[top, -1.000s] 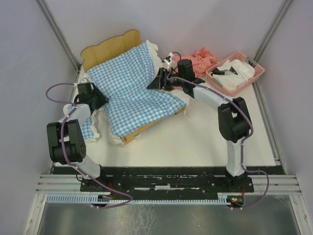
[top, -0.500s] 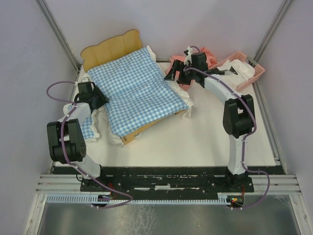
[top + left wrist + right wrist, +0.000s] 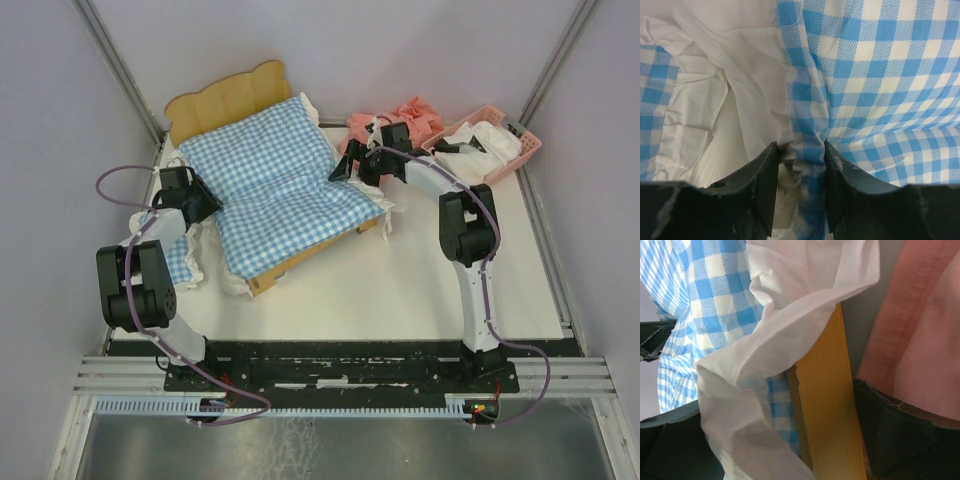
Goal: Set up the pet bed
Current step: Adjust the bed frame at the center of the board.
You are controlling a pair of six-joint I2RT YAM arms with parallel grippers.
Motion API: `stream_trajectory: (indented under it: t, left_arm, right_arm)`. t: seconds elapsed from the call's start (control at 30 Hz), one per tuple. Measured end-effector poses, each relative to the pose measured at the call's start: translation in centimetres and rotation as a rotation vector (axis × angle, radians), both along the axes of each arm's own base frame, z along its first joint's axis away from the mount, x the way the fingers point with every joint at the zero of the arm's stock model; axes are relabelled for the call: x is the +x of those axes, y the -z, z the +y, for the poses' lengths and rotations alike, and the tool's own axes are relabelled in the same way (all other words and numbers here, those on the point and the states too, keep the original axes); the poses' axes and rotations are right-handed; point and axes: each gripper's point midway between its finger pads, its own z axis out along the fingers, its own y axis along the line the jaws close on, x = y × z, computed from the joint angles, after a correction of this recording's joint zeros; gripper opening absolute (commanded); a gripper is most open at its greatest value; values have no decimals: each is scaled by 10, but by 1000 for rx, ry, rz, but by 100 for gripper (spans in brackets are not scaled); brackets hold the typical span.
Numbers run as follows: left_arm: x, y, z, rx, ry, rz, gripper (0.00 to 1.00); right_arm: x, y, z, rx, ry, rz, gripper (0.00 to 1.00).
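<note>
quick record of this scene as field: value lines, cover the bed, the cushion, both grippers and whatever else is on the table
pet bed: wooden frame, back left of the table, headboard toward the back
cushion: blue checked, lying on the pet bed
left gripper: shut on a fold at the cushion's left edge
right gripper: open, around the pet bed's right side and the cushion's edge
basket: pink, back right, white cloth inside
pink cloth: between pet bed and basket

The cushion (image 3: 270,180) lies on the pet bed (image 3: 225,98), at the back left of the bench (image 3: 400,290). The basket (image 3: 530,150) sits back right, with a cloth (image 3: 415,112) between them.
</note>
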Motion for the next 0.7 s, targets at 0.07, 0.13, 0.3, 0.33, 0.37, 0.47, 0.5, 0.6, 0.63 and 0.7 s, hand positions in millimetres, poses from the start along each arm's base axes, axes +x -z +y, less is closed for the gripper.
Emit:
stream_trajectory:
  t: [0.07, 0.13, 0.3, 0.33, 0.37, 0.47, 0.5, 0.6, 0.63, 0.7]
  left_arm:
    - [0, 0, 0, 0, -1, 0, 44]
    - [0, 0, 1, 4, -5, 1, 43]
    - [1, 1, 9, 26, -26, -3, 42]
    - [2, 0, 10, 28, -29, -4, 42]
    - [2, 0, 10, 31, -29, -4, 41]
    - [3, 1, 13, 43, -26, -5, 41]
    - [3, 1, 13, 46, -24, -5, 41]
    - [4, 1, 13, 53, -12, -6, 40]
    - [4, 1, 13, 54, -10, -5, 40]
    - [5, 0, 13, 59, -5, -6, 40]
  right_arm:
    - [1, 3, 4, 27, -6, 8, 86]
    - [4, 4, 7, 67, -4, 23, 72]
    - [7, 12, 12, 197, 16, 77, 58]
    - [7, 12, 12, 200, 17, 77, 56]
    - [7, 12, 12, 212, 16, 75, 56]
    - [5, 10, 14, 247, 16, 68, 55]
    - [4, 10, 14, 255, 24, 60, 54]
    - [3, 8, 12, 276, 50, 33, 54]
    - [2, 7, 12, 282, 58, 26, 54]
    - [-1, 2, 12, 303, 72, 12, 54]
